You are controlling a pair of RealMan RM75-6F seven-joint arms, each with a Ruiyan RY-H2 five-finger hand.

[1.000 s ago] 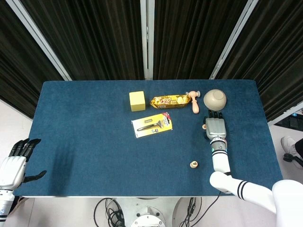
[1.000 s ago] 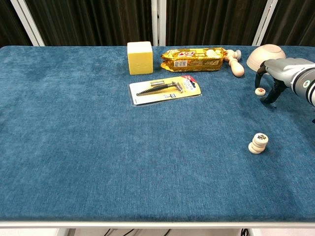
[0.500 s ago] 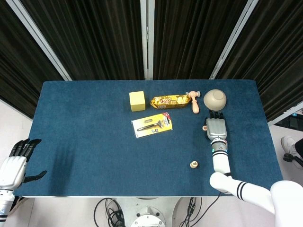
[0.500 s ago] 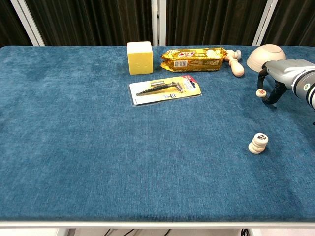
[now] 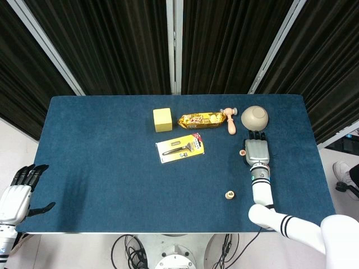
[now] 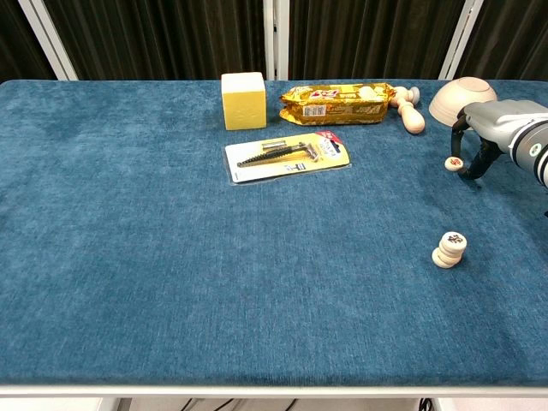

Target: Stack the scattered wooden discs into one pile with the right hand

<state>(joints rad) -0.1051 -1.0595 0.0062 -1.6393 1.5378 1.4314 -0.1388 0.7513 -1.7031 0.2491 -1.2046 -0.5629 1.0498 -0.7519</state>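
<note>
A short pile of wooden discs (image 6: 449,248) stands on the blue cloth at the right front, also seen as the pile (image 5: 229,195) from above. Further back, my right hand (image 6: 495,128) reaches down just in front of the bowl and pinches a single wooden disc (image 6: 454,163) between its fingertips (image 6: 451,139); the disc is face up. From above, most of that disc (image 5: 242,150) shows to the left of the right hand. My left hand (image 5: 17,196) hangs off the table's left front corner with fingers apart, holding nothing.
Along the back stand a yellow cube (image 6: 243,100), a snack packet (image 6: 336,92), a wooden peg toy (image 6: 410,110) and an upturned beige bowl (image 6: 462,96). A carded razor pack (image 6: 288,155) lies in front of the cube. The table's right edge (image 5: 317,162) is close to my right hand.
The single disc lay flat beside my right fingers a second ago; now the fingers have closed on it. The pile and left hand stayed put.
</note>
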